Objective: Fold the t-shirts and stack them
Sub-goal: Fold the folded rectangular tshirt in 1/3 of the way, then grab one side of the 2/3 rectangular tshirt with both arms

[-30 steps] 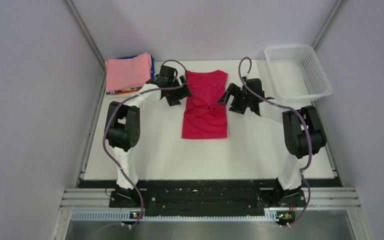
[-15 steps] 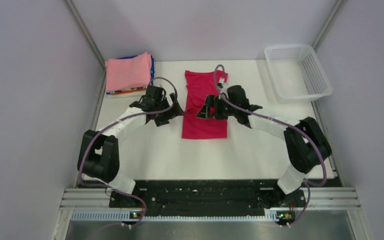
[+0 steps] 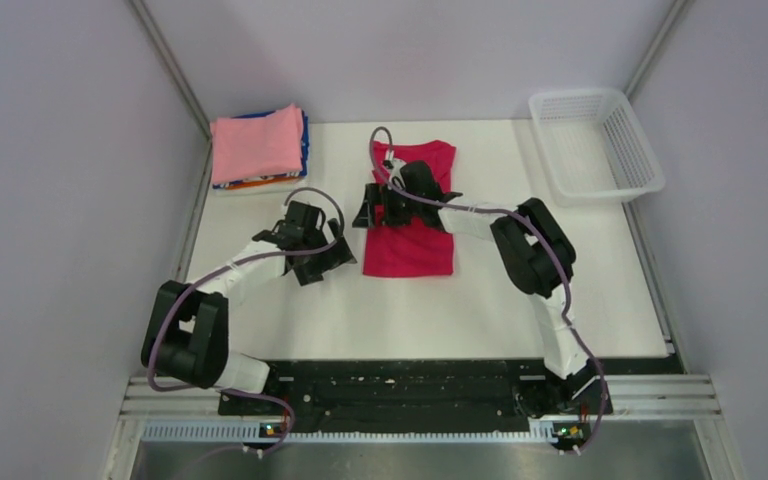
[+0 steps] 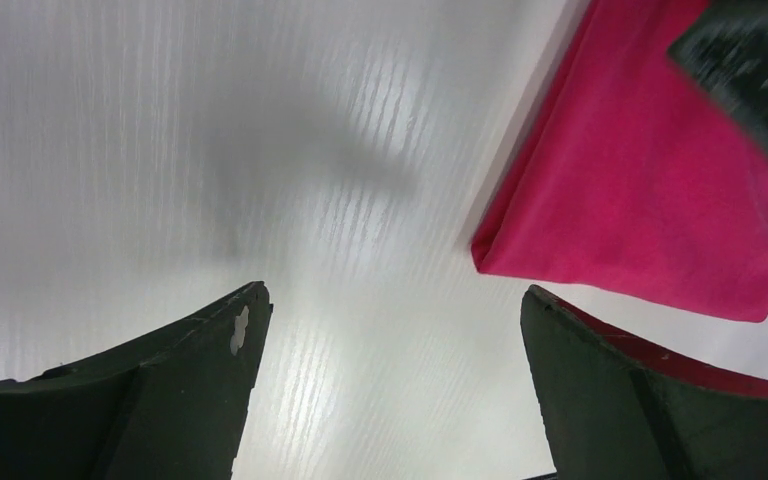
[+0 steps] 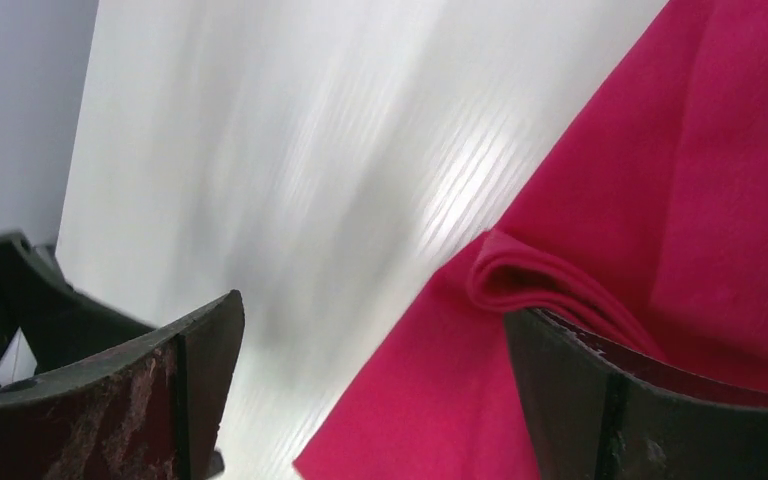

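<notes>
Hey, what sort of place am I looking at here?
Most likely a robotics lab test cell: left arm and right arm bolted to a metal rail, white table boxed in by plain grey panels, with a crimson t-shirt, folded shirt stack and mesh basket laid out.

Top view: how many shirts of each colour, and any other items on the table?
Red shirt: 1
Pink shirt: 1
Blue shirt, edge under the pink: 1
Basket: 1
Total: 4; thinner layers beneath cannot be counted.
</notes>
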Controlling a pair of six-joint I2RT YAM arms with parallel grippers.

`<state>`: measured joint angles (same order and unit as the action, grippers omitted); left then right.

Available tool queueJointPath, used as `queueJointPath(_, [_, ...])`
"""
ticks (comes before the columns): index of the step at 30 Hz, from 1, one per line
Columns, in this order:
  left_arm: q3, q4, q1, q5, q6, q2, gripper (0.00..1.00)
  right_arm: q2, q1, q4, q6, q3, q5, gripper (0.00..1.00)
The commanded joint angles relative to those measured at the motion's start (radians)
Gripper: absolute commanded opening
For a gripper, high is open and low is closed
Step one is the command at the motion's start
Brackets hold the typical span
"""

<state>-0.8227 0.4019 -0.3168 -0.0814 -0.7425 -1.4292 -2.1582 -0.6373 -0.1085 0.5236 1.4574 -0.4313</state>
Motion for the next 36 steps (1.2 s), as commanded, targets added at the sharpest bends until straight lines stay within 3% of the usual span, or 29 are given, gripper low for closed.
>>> queueJointPath(1, [0.041,-0.024,0.002,-0.031,-0.02,0.033,0.99,-0.059,0.048,-0.001,-0.028,0.147,0.03,0.99])
queueJointPath(6, [0.065,-0.039,0.001,-0.055,-0.017,0.048,0.99,-0.057,0.09,0.041,-0.037,0.201,-0.023,0.99])
queueJointPath(10, [0.075,-0.081,-0.005,-0.086,-0.02,0.043,0.99,0.097,0.093,0.061,-0.085,0.132,0.001,0.99])
queueJointPath(16, [0.067,-0.156,-0.037,-0.145,-0.033,-0.03,0.98,0.47,0.105,0.034,-0.081,-0.293,0.176,0.99])
queueJointPath(21, [0.047,-0.19,-0.072,-0.169,-0.034,-0.109,0.92,0.721,0.163,-0.02,0.1,-0.664,0.192,0.99])
queueJointPath(24, [0.027,-0.202,-0.081,-0.169,-0.048,-0.155,0.88,0.797,0.171,-0.023,0.172,-0.794,0.185,0.99])
queueJointPath(30, [0.021,-0.254,-0.089,-0.198,-0.077,-0.22,0.63,0.841,0.171,0.031,0.214,-0.873,0.246,0.95])
queueJointPath(36, [0.028,-0.25,-0.091,-0.178,-0.084,-0.244,0.29,0.781,0.17,-0.113,0.303,-0.946,0.222,0.76])
